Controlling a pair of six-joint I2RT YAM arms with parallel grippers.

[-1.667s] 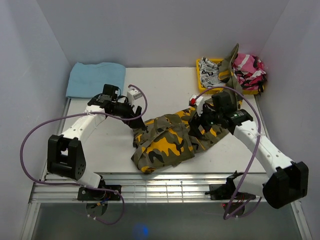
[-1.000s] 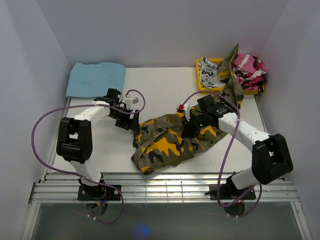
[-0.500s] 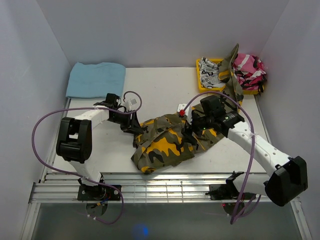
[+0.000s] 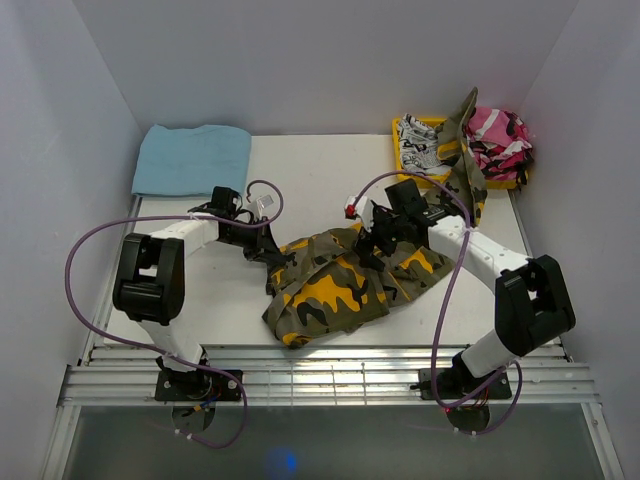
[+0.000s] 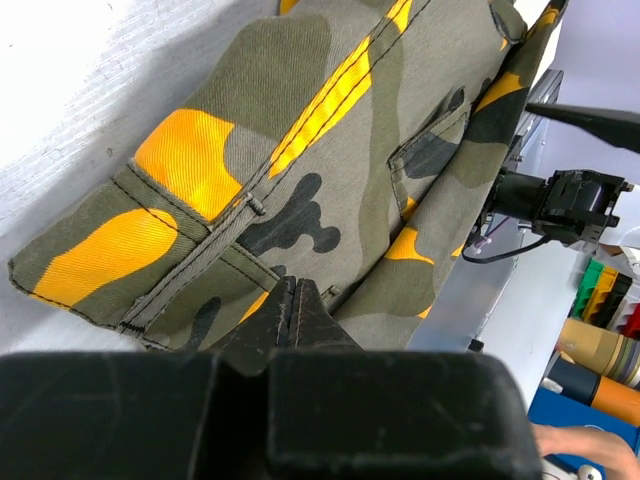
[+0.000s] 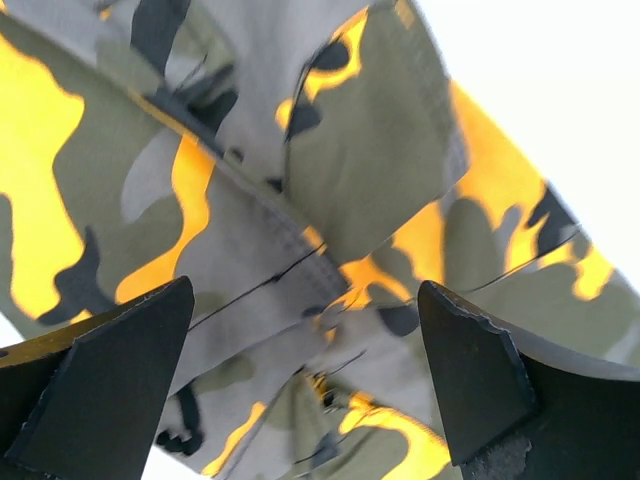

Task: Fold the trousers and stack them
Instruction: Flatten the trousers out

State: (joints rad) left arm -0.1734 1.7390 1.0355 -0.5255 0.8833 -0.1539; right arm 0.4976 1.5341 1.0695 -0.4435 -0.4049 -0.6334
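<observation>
Left wrist view: left gripper (image 5: 290,312) pinched together on hem of trousers (image 5: 330,130), toward tabletop (image 5: 60,60) left edge; right gripper (image 6: 305,295) spread wide, empty. Risk: shallow bite slips once pulled.

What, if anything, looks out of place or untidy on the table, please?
The trousers lie bunched and creased in a heap, not flat. At the back right, an olive cloth spills out of the yellow bin.
</observation>
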